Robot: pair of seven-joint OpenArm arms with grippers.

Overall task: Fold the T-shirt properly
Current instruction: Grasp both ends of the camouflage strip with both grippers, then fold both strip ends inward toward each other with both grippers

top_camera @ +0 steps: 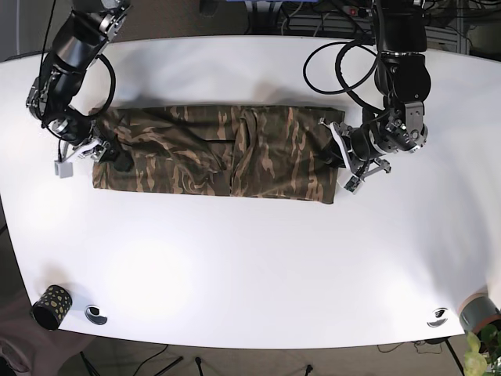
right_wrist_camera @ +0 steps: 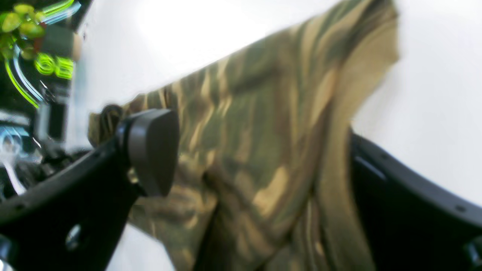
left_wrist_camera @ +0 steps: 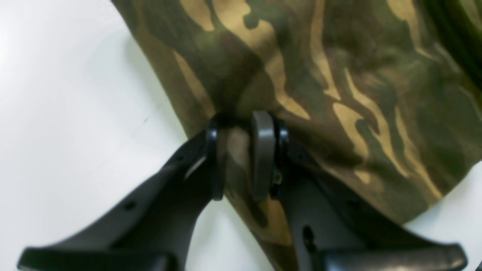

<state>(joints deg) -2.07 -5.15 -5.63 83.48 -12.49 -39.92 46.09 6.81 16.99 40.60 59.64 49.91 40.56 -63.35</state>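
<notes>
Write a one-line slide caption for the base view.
Two arms grip opposite ends of a camouflage T-shirt lying partly folded on a white table.

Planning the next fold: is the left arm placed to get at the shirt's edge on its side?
Probably yes: the left gripper looks already shut on the shirt at that edge, with nothing between them.

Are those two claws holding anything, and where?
Both hold the camouflage T-shirt. The left gripper pinches its edge at one end; the right gripper has cloth between its fingers at the other.
</notes>
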